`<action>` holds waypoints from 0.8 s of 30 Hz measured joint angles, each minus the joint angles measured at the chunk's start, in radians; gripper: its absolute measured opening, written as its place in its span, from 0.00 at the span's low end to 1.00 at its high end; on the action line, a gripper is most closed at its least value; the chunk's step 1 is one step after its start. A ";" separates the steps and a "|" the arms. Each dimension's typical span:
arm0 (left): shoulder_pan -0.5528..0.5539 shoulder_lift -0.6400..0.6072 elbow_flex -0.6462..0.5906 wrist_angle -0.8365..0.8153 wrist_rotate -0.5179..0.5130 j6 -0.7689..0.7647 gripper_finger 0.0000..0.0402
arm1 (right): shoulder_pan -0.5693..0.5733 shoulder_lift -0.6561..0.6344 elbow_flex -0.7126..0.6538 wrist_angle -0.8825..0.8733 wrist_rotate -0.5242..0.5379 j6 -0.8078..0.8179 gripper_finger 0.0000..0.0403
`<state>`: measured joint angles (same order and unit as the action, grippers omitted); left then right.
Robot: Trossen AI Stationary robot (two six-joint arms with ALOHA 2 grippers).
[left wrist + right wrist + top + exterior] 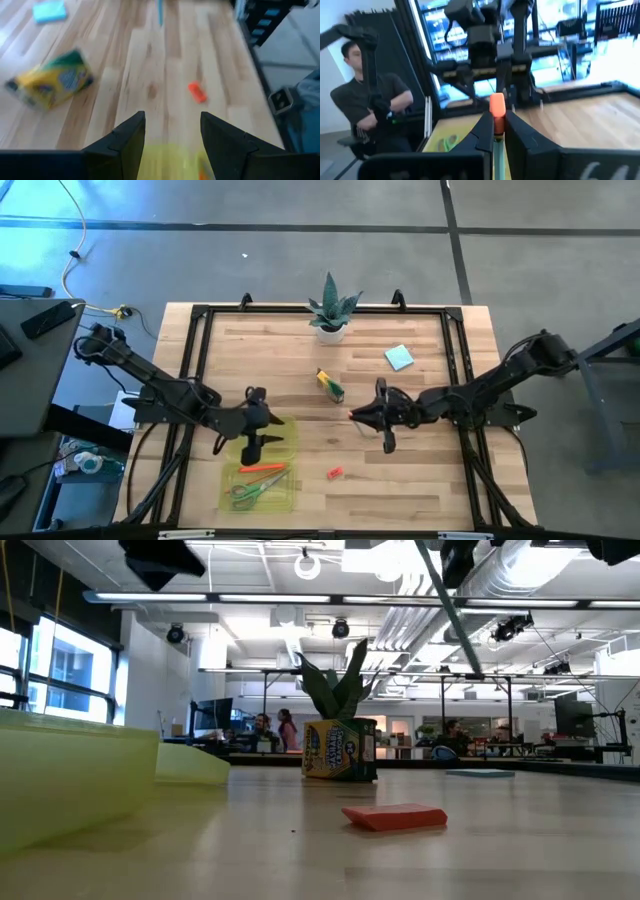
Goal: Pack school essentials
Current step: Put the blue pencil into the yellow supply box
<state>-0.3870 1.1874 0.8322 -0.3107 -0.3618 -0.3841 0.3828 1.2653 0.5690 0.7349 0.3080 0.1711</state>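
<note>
My right gripper [358, 416] hovers above the table's middle, shut on a thin green pencil with an orange end [496, 107]. My left gripper [254, 430] is open and empty above the far end of the translucent yellow-green case [262, 472]. Green-handled scissors [245, 491] and orange pencils [263, 468] lie in that case. The crayon box [330, 385] lies on the wood at the middle. The tiny red eraser [335, 473] lies flat near the front. The light blue note pad [399, 358] rests flat toward the far right. From table height I see the eraser [395, 817] and the crayon box [340, 750]; no gripper reaches down there. My right gripper pinches the pencil between its two fingers [482, 132], which lie across its length. The orange end [497, 102] sticks up above the fingertips. The pencil is lifted clear of the table and hangs steeply down.
A spiky green plant in a white pot [330, 315] stands at the far edge's middle. A black frame [200, 315] borders the wooden top. Bare wood lies between the case and the eraser. A person [370, 100] sits beyond the table's left side.
</note>
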 joint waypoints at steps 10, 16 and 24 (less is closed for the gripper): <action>0.032 0.138 0.000 0.277 -0.008 0.141 0.44 | 0.000 0.106 0.012 0.282 -0.047 -0.129 0.04; 0.074 0.222 0.000 0.455 -0.008 0.179 0.44 | -0.001 0.198 0.122 0.275 -0.071 -0.194 0.05; 0.099 0.300 0.000 0.636 -0.008 0.223 0.44 | 0.000 0.269 0.261 0.189 -0.076 -0.267 0.05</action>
<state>-0.2880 1.4873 0.8318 0.3249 -0.3698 -0.1607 0.3827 1.5340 0.8302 0.9243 0.2321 -0.0960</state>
